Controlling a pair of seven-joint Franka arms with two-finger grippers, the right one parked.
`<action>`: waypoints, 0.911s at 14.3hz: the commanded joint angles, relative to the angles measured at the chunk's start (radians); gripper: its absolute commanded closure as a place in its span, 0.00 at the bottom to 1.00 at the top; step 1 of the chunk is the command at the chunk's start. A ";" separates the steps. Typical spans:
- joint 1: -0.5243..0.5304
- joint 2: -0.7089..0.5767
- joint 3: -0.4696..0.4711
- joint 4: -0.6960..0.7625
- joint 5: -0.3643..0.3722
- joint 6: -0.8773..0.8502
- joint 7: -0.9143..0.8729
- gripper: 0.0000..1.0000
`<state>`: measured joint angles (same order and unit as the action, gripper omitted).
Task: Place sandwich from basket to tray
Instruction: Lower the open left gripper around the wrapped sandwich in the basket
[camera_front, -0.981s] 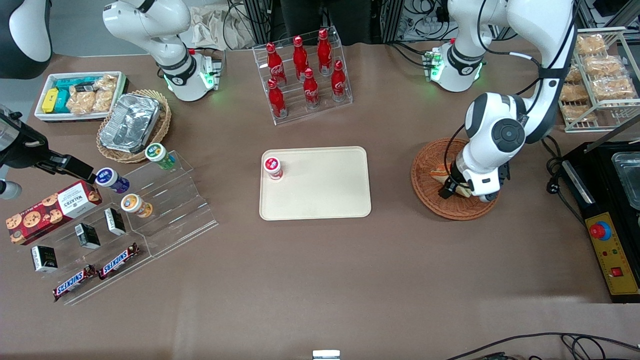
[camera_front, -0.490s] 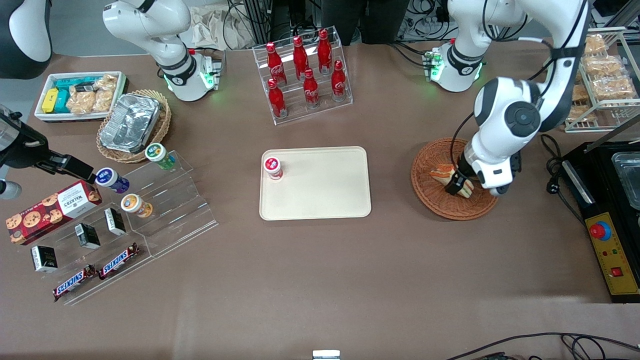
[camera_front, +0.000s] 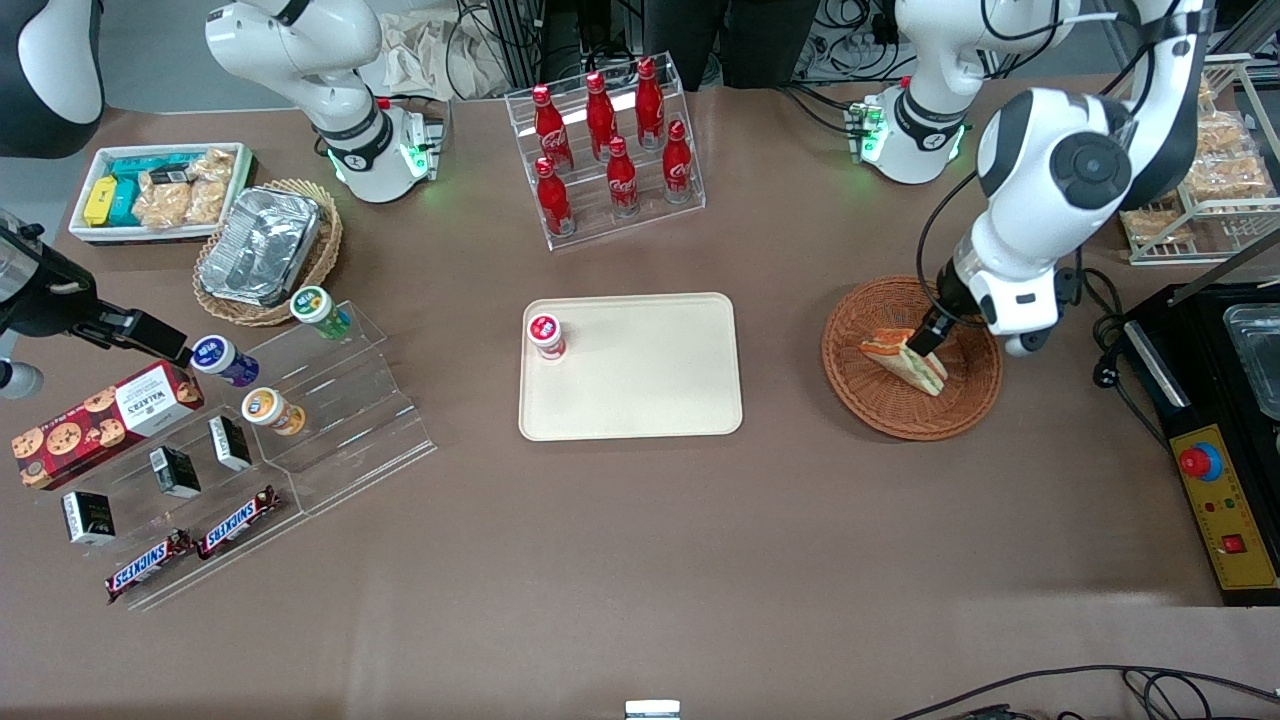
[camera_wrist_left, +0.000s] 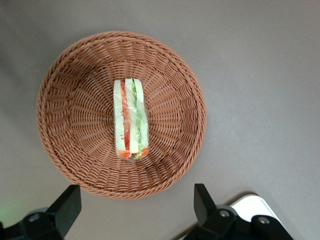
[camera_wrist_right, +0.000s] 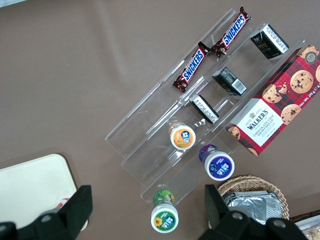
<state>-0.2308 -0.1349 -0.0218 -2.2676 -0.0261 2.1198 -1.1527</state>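
**Sandwich in basket, gripper open above it**

The sandwich (camera_wrist_left: 130, 119) lies on its side in the middle of the basket (camera_wrist_left: 60, 145), striped filling edge up, touched by nothing. In the front view it sits right of centre (camera_front: 905, 361), inside the basket (camera_front: 860, 395). The gripper (camera_wrist_left: 135, 212) hangs above the basket with its fingers (camera_wrist_left: 65, 206) spread wide and holding nothing; in the front view it shows just above the sandwich (camera_front: 928, 335). The tray (camera_front: 640, 400) lies mid-frame, well apart from the basket, with a red-lidded jar (camera_front: 545, 335) at its upper left corner.
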 joint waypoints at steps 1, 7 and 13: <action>-0.012 -0.035 0.005 -0.072 0.043 0.034 0.021 0.00; -0.012 0.073 0.005 -0.194 0.044 0.290 0.019 0.00; -0.012 0.210 0.010 -0.193 0.052 0.436 0.018 0.00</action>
<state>-0.2322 0.0342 -0.0223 -2.4704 0.0069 2.5168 -1.1381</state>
